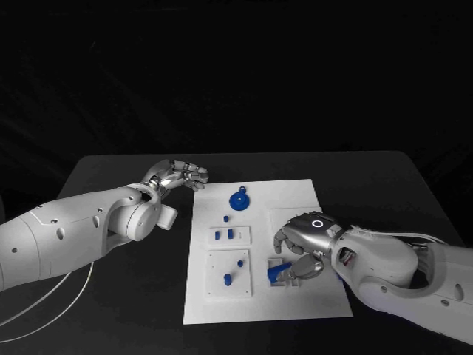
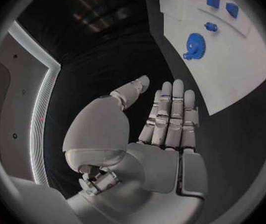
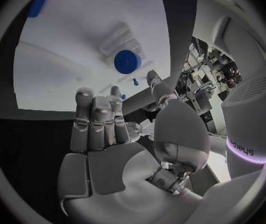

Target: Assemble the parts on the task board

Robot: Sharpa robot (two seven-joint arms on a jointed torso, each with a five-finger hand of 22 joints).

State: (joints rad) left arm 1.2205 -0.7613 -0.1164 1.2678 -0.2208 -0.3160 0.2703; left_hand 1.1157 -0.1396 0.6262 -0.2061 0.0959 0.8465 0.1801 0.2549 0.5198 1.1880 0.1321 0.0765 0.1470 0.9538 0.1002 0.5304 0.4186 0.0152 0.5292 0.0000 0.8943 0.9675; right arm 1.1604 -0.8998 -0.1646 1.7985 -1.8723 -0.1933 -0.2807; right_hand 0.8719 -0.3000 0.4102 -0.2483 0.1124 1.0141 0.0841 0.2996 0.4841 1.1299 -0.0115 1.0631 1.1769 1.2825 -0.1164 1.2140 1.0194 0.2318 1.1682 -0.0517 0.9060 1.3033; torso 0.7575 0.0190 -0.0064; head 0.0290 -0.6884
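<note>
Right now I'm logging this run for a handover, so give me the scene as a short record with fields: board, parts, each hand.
board: white task board in the middle of the black table
parts: small blue pieces on the board, among them a blue gear near its far end
left hand: left hand off the board beside its far left corner, holding nothing, fingers straight
right hand: right hand over the board's near right part, fingers curled, holding nothing
</note>
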